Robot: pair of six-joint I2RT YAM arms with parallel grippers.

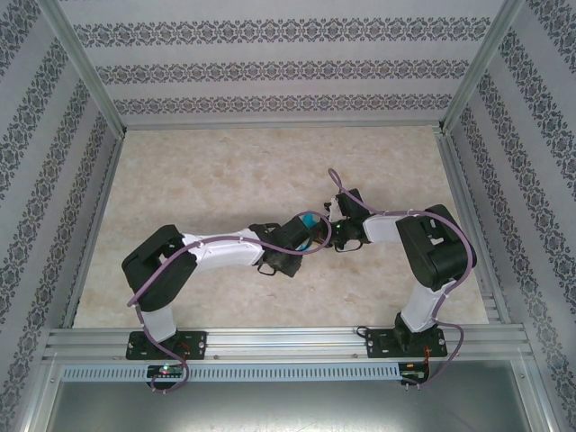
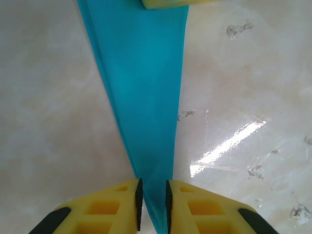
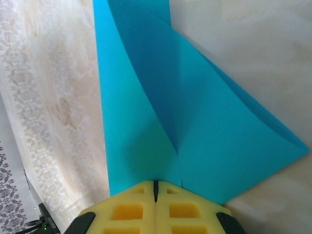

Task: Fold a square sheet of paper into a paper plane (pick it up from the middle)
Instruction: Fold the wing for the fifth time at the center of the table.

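Near the middle of the pale marbled table (image 1: 225,171) the left arm (image 1: 225,250) and the right arm (image 1: 432,243) reached in towards each other, and between their wrists a small patch of the turquoise paper plane (image 1: 310,220) showed from above. In the left wrist view the paper plane (image 2: 141,87) ran as a long, narrow wedge from the top of the frame down to a point. That pointed end sat between the yellow fingers of the left gripper (image 2: 153,202). The fingers were drawn almost together, with only a slim slot between their dark pads (image 2: 139,200), and the paper showed in it, but the left gripper was not pinching the tip. At the far, wider end of the wedge a piece of another yellow finger (image 2: 165,3) lay against the paper at the top edge of that view. The glossy table (image 2: 243,73) beneath carried bright glints and a few small smudges. In the right wrist view the right gripper (image 3: 156,192) had its two yellow fingers pressed flat together with no gap between them, clamped on the near edge of the paper plane (image 3: 146,122). From there one flap spread out to the right to a sharp corner, while a creased layer ran up and away along the left side. The paper seemed raised a little off the table there, though how high could not be told
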